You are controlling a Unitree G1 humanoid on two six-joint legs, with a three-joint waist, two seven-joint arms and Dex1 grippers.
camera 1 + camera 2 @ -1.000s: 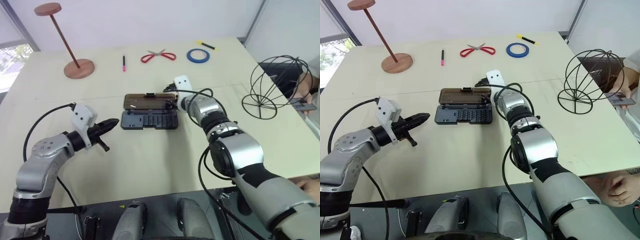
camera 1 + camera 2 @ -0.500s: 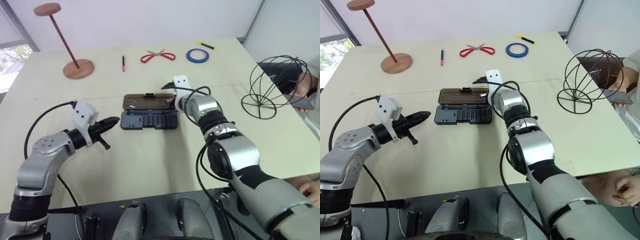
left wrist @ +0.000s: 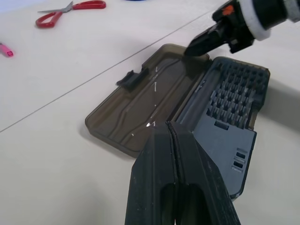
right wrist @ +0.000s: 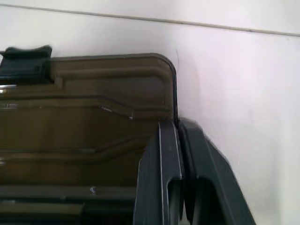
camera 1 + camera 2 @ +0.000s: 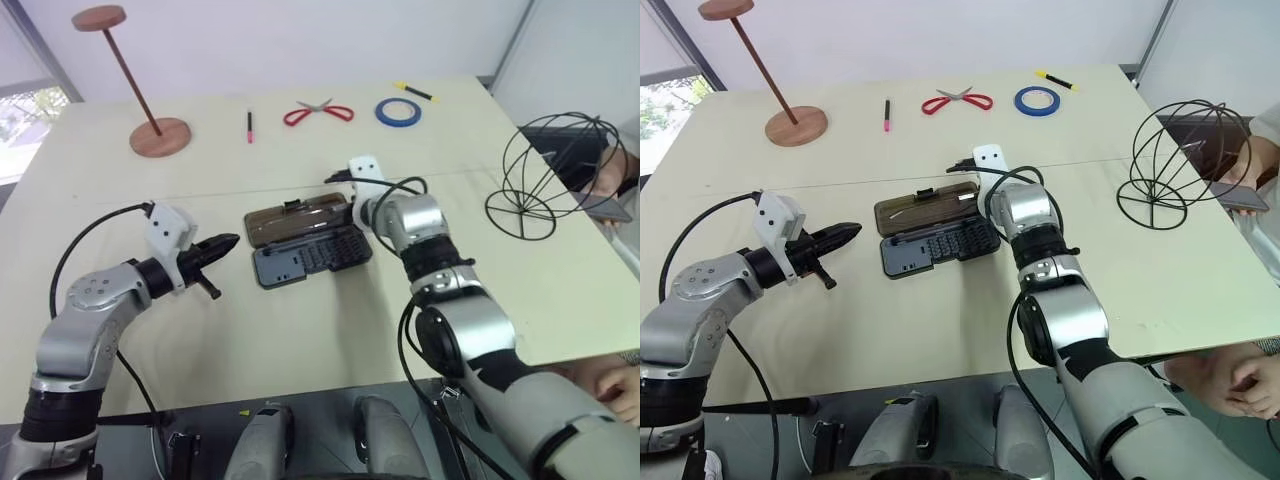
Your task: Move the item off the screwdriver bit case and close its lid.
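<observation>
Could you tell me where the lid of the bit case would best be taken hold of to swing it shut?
Probably the lid's free far edge, near its small latch tab, approached from the table's far side. It lies flat and open behind the case, hinged along their shared edge, so lifting farthest from the hinge should fold it over most easily.

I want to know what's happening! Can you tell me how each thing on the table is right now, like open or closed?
screwdriver bit case: open, lying skewed on the table.
lid: folded back flat.
wire globe cage: upright, off the case.
scissors: blades open.
wooden stand: upright.
left gripper: shut, empty.
right gripper: shut at the lid's corner.
</observation>
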